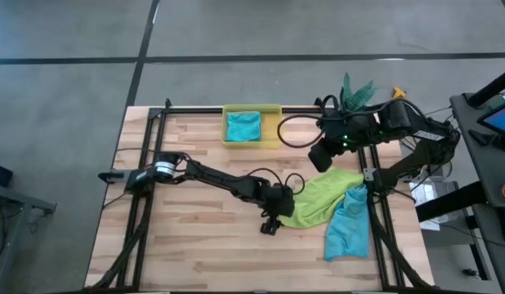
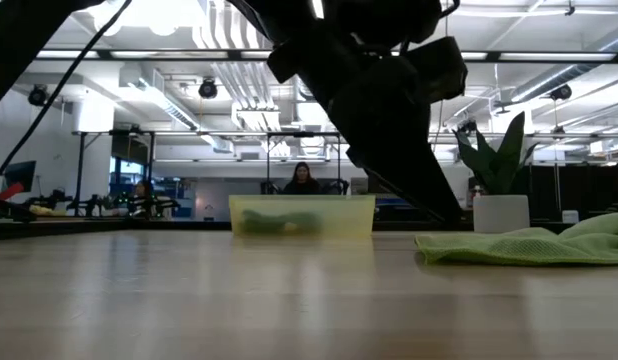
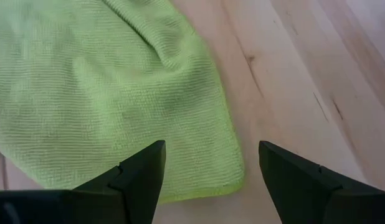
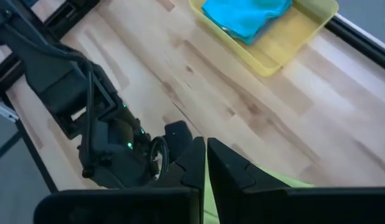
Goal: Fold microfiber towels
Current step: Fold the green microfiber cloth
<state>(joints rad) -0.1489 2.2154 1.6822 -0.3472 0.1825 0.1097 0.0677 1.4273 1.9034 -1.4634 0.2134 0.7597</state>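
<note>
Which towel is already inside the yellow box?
A teal towel, lying in the yellow bin. The other teal towel and the lime green towel lie out on the table.

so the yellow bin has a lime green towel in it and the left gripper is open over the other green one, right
Not quite: the towel in the yellow bin is teal, as the high view shows. The rest holds: the left gripper is open over the lime green towel.

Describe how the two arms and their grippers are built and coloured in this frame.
Both arms are dark, near-black jointed links with black cables looping alongside. The left arm has a silver ring near its base joint; the left gripper ends in two flat, wedge-shaped dark fingers. The right arm carries a boxy wrist housing with a small green light. The right gripper has two similar dark, angular fingers.
</note>
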